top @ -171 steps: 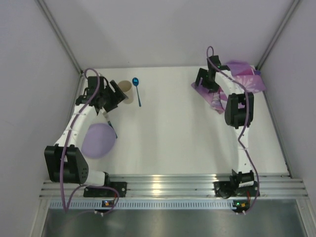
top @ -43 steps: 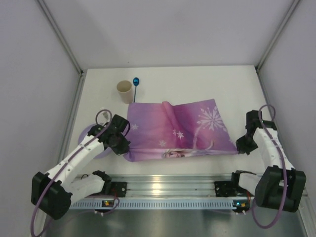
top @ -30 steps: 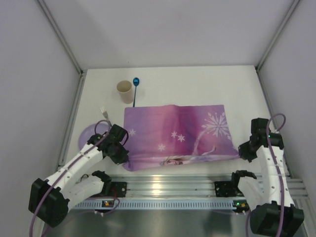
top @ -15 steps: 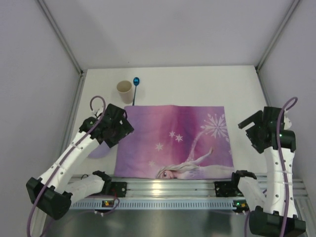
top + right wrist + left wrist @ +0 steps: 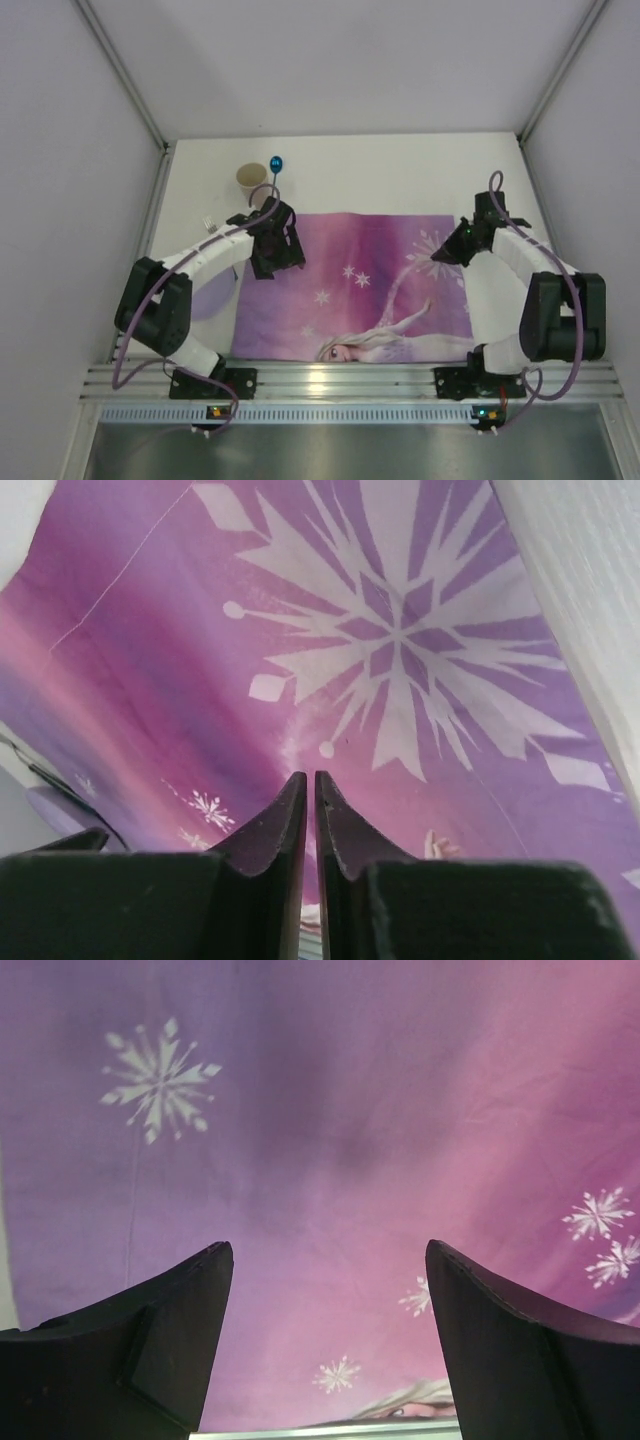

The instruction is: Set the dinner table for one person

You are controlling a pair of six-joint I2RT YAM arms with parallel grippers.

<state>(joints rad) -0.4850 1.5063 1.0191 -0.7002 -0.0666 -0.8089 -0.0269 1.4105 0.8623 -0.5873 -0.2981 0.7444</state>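
Observation:
The dinner table (image 5: 400,170) is a white top with a purple-pink princess placemat (image 5: 350,290) spread flat on it, its near edge at the aluminium rail (image 5: 350,375). My left gripper (image 5: 279,254) hangs over the mat's far-left part. Its fingers (image 5: 180,1310) stand wide apart with only the cloth (image 5: 330,1160) below, so the left gripper (image 5: 325,1250) is open. My right gripper (image 5: 441,255) is over the big snowflake (image 5: 400,630) at the mat's far right. In the right wrist view the gripper (image 5: 311,775) is shut with nothing between its jaws.
A beige cup (image 5: 250,179) and a blue spoon (image 5: 275,166) stand beyond the mat's far-left corner. A lavender plate (image 5: 213,300) lies left of the mat, partly hidden by my left arm. Grey walls enclose the table.
Both arms have swung inward from the mat's sides to above it. The right gripper has gone from open to shut. The mat, spread flat half a second ago, has not moved.

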